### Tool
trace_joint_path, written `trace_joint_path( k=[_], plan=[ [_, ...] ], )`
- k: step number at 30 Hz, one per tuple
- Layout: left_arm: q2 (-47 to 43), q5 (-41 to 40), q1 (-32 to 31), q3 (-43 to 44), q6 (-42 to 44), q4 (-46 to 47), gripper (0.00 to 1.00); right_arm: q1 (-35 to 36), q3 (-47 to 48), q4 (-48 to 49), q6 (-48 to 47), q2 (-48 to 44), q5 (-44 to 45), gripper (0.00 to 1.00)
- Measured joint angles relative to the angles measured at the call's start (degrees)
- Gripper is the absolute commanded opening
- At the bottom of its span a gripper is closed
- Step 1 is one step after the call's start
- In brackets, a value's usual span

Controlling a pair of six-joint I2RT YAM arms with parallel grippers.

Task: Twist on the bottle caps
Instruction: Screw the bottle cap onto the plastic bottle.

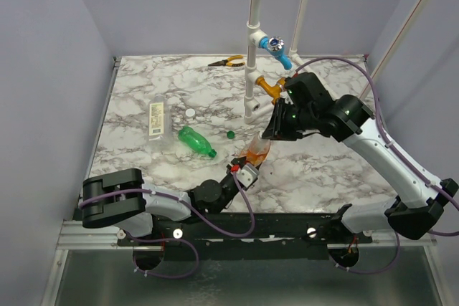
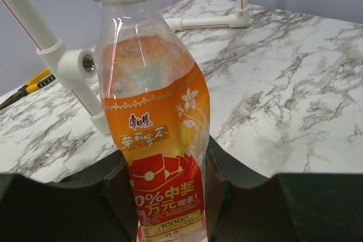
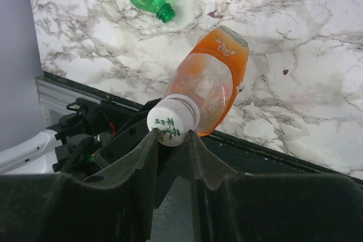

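Observation:
The orange bottle (image 1: pixel 257 152) stands tilted, its lower body held in my left gripper (image 1: pixel 244 172). In the left wrist view the jaws (image 2: pixel 167 196) are shut on its labelled body (image 2: pixel 159 140). A white cap with green print (image 3: pixel 172 124) sits on the bottle's neck. My right gripper (image 3: pixel 173 134) is partly open close to this cap, not holding it, and it also shows in the top view (image 1: pixel 272 134). The green bottle (image 1: pixel 196 141) lies uncapped on the table, and its open mouth shows in the right wrist view (image 3: pixel 165 13). The clear bottle (image 1: pixel 156 120) lies at the left. A dark green cap (image 1: pixel 230 134) and another white cap (image 1: pixel 190 113) lie loose.
A white pipe frame (image 1: pixel 252 48) with a blue tap handle (image 1: pixel 275 44) and an orange handle (image 1: pixel 269 87) stands at the back centre, close behind my right wrist. Yellow-handled pliers (image 1: pixel 228 62) lie at the far edge. Walls enclose the marble table (image 1: pixel 337 170).

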Motion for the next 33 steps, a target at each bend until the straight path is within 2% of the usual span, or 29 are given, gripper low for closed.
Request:
trace_joint_path(
  k=[10,33],
  plan=[
    [-2.27,0.46,0.00,-0.46,0.17,0.13,0.00,0.13,2.08,-1.01,1.64,0.28,0.02,0.33],
    [-3.43,2.16,-0.02,-0.87,0.13,-0.28,0.00,-1.01,2.91,-2.75,2.93,0.48,0.35,0.35]
  ],
)
